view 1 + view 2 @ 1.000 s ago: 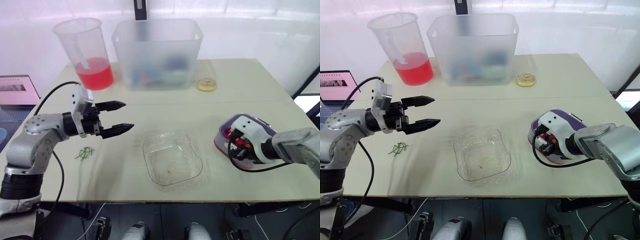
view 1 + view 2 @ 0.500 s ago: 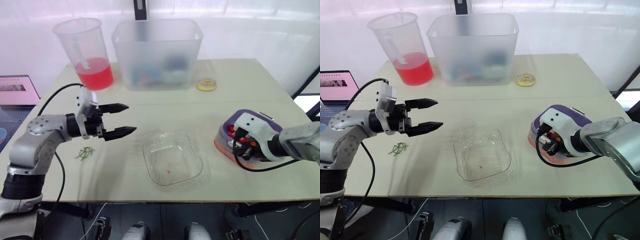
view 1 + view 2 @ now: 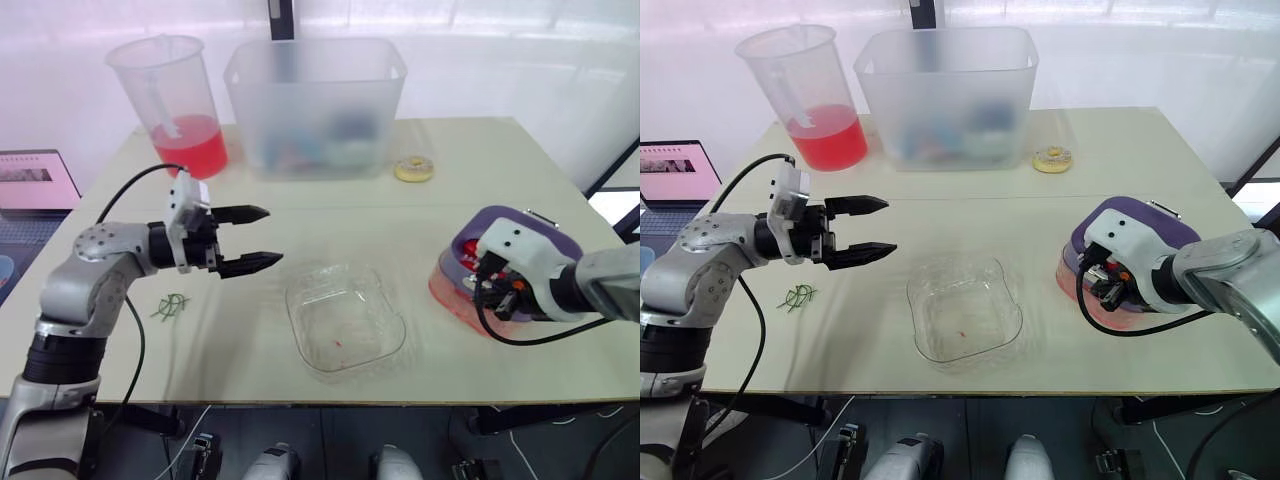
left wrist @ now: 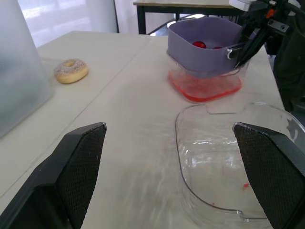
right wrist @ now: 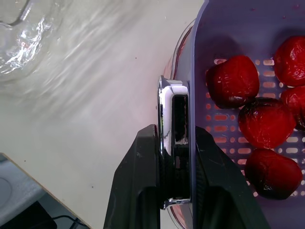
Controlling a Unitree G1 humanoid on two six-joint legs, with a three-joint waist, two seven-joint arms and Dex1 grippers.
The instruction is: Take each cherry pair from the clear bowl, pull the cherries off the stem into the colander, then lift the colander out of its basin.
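Light: bright, even daylight from the far side, over the whole table (image 3: 480,170).
Glare: far backdrop washed out white; sheen streaks on the bowl (image 3: 345,320) and the tabletop beside it.
Shadows: faint, soft-edged.
Tub (image 3: 315,105): frosted, contents hazy.
Colander (image 5: 238,28): evenly lit inside.

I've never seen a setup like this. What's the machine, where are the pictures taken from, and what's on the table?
It's a humanoid robot with two arms, each ending in two black jaws. The two wide pictures come from cameras on its head, looking down at a table; the two close ones come from its wrists. The left jaws hang open, holding nothing. The right jaws are shut on the handle of a purple colander of cherries, over a basin of red liquid. Also there: a clear bowl, green stems, a doughnut, a jug, a frosted tub.
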